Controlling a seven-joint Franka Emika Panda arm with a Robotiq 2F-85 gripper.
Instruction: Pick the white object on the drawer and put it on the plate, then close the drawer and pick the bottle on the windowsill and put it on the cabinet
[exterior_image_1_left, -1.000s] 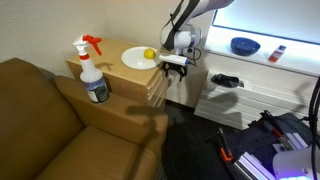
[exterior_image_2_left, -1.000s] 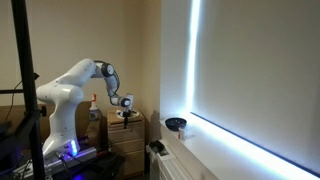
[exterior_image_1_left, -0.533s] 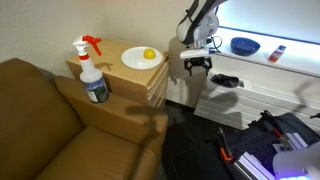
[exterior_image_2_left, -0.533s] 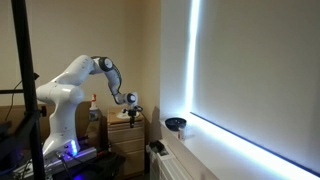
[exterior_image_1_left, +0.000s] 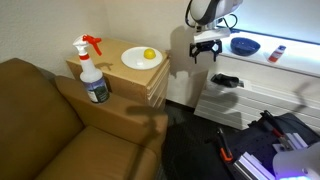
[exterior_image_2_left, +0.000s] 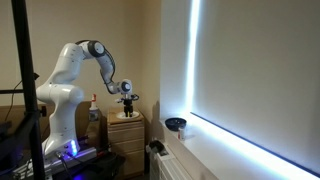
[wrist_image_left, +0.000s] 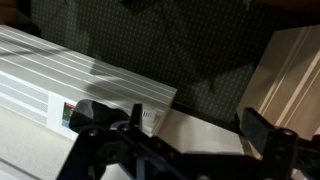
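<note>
- Spray bottle (exterior_image_1_left: 93, 72) stood on the sofa's armrest, left of the cabinet (exterior_image_1_left: 125, 88).
- Plate (exterior_image_1_left: 133, 60) lay right of it on the cabinet top, with a yellow ball (exterior_image_1_left: 149, 54) on it; the white object was too small to make out.
- Gripper (exterior_image_1_left: 205, 56) hung right of the cabinet, jaws spread wide, holding nothing.
- Blue bowl (exterior_image_1_left: 245, 45) sat near it on the windowsill (exterior_image_1_left: 300, 63).
- Bottle (exterior_image_1_left: 278, 53) stood farther right on the sill, untouched.
</note>
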